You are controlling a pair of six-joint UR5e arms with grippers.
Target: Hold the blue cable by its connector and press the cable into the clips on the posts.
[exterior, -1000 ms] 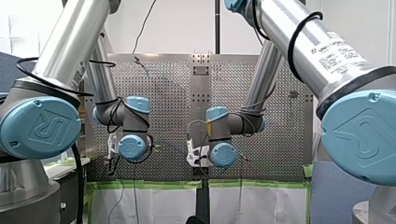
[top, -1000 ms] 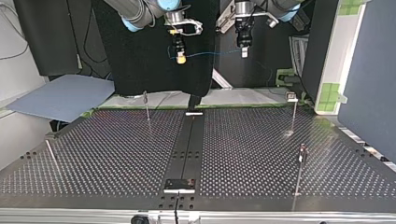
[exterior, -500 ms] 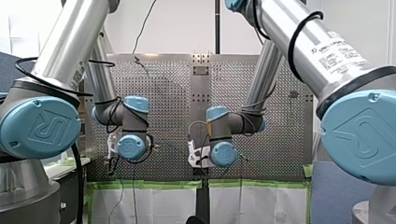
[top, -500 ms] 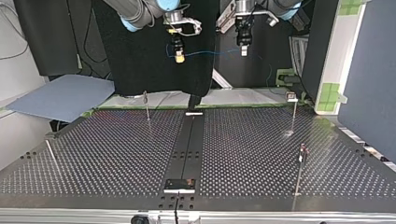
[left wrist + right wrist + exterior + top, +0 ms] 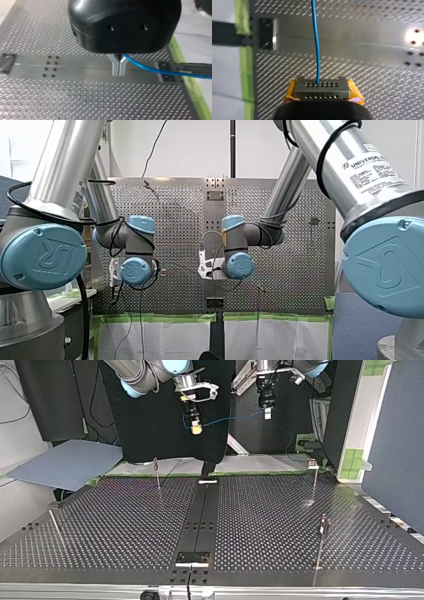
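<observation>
Blue cable (image 5: 315, 37) held above the tabletop (image 5: 125, 525).
Left jaws clench the cable; right jaws clench its connector (image 5: 322, 88).

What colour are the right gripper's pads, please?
The right gripper has yellow pads, clearest in the right wrist view.

A perforated table (image 5: 100, 530) fills the near ground of the top view. Behind its far edge hangs a black drape (image 5: 150, 425), with a grey-blue board (image 5: 65, 462) lying at the left and a dark blue partition (image 5: 395, 435) standing at the right. In the front view a plain white wall (image 5: 190, 150) rises beyond the table, and green tape (image 5: 165, 318) borders white sheeting (image 5: 170, 340).
</observation>
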